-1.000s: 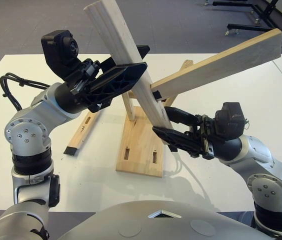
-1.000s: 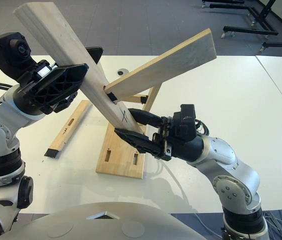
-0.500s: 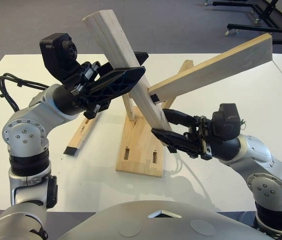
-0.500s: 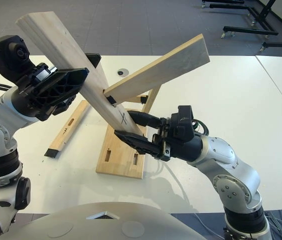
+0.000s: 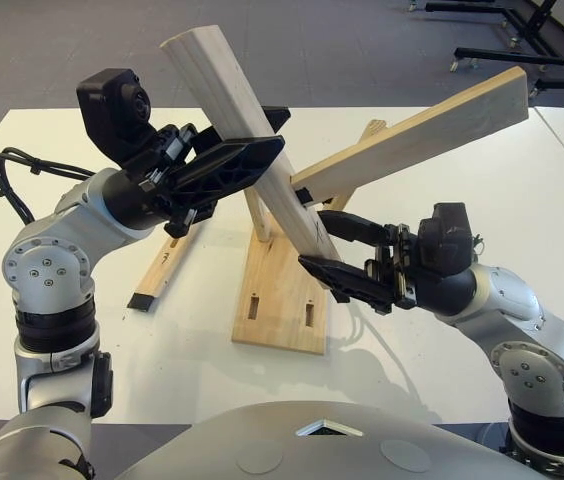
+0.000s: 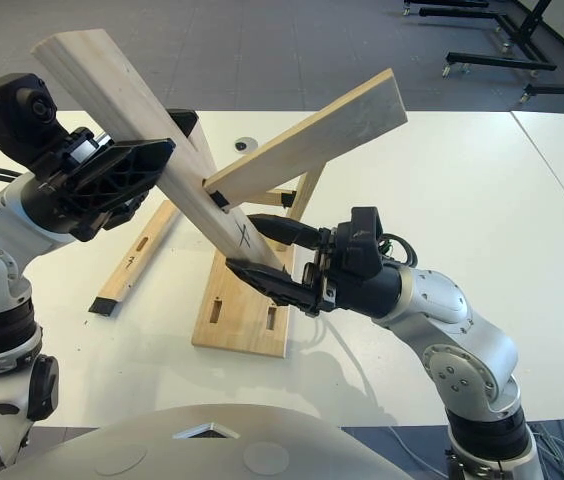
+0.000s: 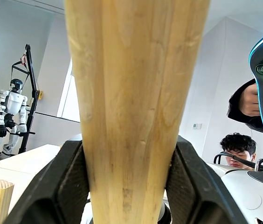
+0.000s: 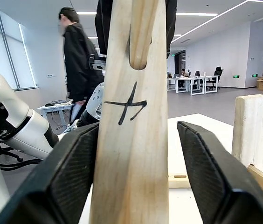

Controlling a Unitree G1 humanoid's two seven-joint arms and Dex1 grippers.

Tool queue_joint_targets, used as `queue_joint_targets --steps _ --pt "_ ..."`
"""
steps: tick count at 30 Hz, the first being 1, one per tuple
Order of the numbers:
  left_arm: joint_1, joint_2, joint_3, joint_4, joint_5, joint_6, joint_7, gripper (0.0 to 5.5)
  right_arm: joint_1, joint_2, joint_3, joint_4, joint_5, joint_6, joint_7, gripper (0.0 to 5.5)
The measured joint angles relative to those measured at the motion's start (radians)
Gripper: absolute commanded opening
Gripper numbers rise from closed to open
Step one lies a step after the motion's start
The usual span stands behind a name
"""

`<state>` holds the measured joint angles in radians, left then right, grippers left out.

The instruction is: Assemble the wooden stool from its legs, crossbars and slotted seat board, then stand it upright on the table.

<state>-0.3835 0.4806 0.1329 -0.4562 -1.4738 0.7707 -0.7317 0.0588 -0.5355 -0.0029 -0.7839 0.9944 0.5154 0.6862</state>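
Swung slightly toward the robot's left, the joined pieces hang over the flat, pale, slotted wooden seat board (image 5: 272,310), which lies on the white table (image 5: 192,340). Above that board the long pale wooden leg (image 5: 217,85) slants down, and a pale wooden crossbar (image 5: 422,132) branches off it, pointing up and away from the board. The left claw (image 5: 262,140) is clamped on the leg's upper half. The right claw (image 5: 314,240) straddles the lower end, jaws apart — not gripping. It would be best to close there first, then steer the tip squarely into a slot.

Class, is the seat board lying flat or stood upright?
Lying flat: the seat board rests broad face down on the table, its slots facing up.
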Motion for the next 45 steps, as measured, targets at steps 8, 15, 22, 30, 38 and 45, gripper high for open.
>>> queue_joint_targets --steps 8,15,22,30,38,45 --pt "0.016 -0.01 -0.002 -0.003 0.008 0.0 -0.001 2.06 0.066 -0.071 -0.108 0.006 0.07 0.011 0.022 4.82" --pt "0.023 -0.001 0.012 -0.009 0.0 0.0 -0.007 2.05 0.298 -0.197 -0.268 0.024 0.142 0.055 0.164 5.4" --pt "0.104 0.106 0.079 -0.013 0.161 -0.031 -0.107 2.05 0.375 -0.197 -0.318 0.028 0.12 0.049 0.173 5.4" --pt "0.335 0.098 0.022 -0.138 0.508 -0.252 -0.209 2.05 0.396 -0.282 -0.403 0.062 0.207 0.116 0.247 5.4" --pt "0.488 0.088 -0.053 -0.169 0.746 -0.464 -0.291 2.05 0.289 -0.401 -0.42 0.148 0.275 0.22 0.332 5.4" --pt "0.502 0.099 -0.034 -0.157 0.734 -0.553 -0.384 2.05 0.274 -0.387 -0.389 0.141 0.272 0.24 0.324 5.4"
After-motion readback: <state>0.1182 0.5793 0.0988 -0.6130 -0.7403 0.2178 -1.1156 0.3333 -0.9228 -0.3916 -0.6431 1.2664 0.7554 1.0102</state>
